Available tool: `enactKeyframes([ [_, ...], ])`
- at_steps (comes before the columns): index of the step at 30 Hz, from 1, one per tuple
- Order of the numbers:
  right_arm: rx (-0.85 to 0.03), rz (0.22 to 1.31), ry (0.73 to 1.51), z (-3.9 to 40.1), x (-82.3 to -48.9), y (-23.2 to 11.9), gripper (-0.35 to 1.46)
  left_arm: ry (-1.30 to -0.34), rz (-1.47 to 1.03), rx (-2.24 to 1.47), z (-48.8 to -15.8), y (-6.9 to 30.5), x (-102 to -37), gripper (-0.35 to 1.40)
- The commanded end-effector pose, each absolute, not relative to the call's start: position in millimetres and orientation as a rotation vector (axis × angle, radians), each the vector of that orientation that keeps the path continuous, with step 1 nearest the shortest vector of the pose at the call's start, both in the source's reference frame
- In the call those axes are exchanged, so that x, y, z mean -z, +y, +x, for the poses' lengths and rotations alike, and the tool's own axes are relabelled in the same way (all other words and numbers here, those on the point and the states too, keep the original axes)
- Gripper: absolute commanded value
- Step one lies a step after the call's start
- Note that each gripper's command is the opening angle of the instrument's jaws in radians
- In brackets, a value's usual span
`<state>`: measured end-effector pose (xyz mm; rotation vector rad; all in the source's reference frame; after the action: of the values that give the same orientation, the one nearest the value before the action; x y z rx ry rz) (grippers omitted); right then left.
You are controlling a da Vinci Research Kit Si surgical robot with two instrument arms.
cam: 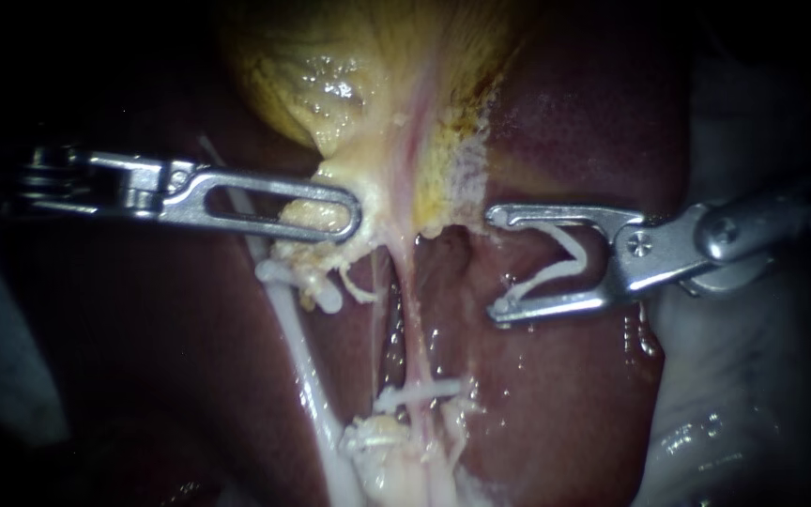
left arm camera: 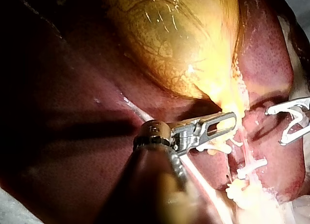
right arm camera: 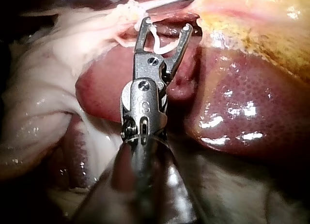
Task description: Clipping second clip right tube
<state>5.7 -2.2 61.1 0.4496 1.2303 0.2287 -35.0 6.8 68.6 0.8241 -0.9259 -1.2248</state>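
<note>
White clip point(cam: 574, 258) poised beside right tube point(cam: 412, 310)
Jaws of the left instrument point(cam: 344, 211) pinch the gallbladder point(cam: 330, 84) neck; the tube runs top to bottom, a set clip point(cam: 421, 389) low across it; just right, the right instrument point(cam: 495, 265) holds the white clip in wide-spread jaws, mouth facing it.

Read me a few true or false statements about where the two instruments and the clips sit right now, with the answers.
1. The right instrument carries a loaded clip, white and spread open. True.
2. The loaded clip already sits around the right tube. False: it is apart from the tube, off to its side over the liver.
3. The left instrument grips the gallbladder at its narrow lower end. True.
4. The right tube carries no clip. False: a placed clip, also white, crosses it lower down.
</note>
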Motion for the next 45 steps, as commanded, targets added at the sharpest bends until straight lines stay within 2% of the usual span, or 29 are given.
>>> enactKeyframes([
  [1,-0.241,0.462,1.224,6.0,-61.6,-2.6,0.5,-0.926,0.823,1.225,-35.1,6.8,-68.7,-0.35],
  [9,-0.335,0.576,1.148,8.1,-66.4,-5.5,0.5,-0.926,0.824,1.225,-35.0,6.7,-68.7,-0.35],
  [14,-0.367,0.638,1.134,9.5,-68.0,-7.1,0.49,-0.926,0.823,1.225,-35.0,6.7,-68.7,-0.35],
  [17,-0.386,0.678,1.135,10.7,-68.2,-7.5,0.49,-0.926,0.823,1.225,-35.0,6.7,-68.7,-0.35],
  [23,-0.448,0.767,1.185,12.7,-67.2,-8.1,0.47,-0.926,0.823,1.225,-35.0,6.8,-68.7,-0.35],
  [33,-0.474,0.824,1.209,14.4,-66.9,-8.4,0.4,-0.926,0.823,1.225,-35.1,6.8,-68.7,-0.35],
  [36,-0.497,0.835,1.2,14.0,-67.0,-8.3,0.27,-0.926,0.823,1.225,-35.1,6.8,-68.7,-0.35],
  [37,-0.505,0.833,1.198,13.9,-67.0,-8.2,0.17,-0.926,0.823,1.225,-35.1,6.8,-68.7,-0.35],
  [38,-0.514,0.841,1.194,13.7,-67.0,-8.2,-0.01,-0.926,0.823,1.225,-35.1,6.8,-68.7,-0.35],
  [41,-0.544,0.862,1.181,13.3,-67.1,-8.2,-0.35,-0.926,0.823,1.225,-35.1,6.8,-68.7,-0.35],
  [45,-0.577,0.887,1.166,13.1,-67.2,-8.2,-0.35,-0.926,0.824,1.225,-35.1,6.8,-68.7,-0.35],
])
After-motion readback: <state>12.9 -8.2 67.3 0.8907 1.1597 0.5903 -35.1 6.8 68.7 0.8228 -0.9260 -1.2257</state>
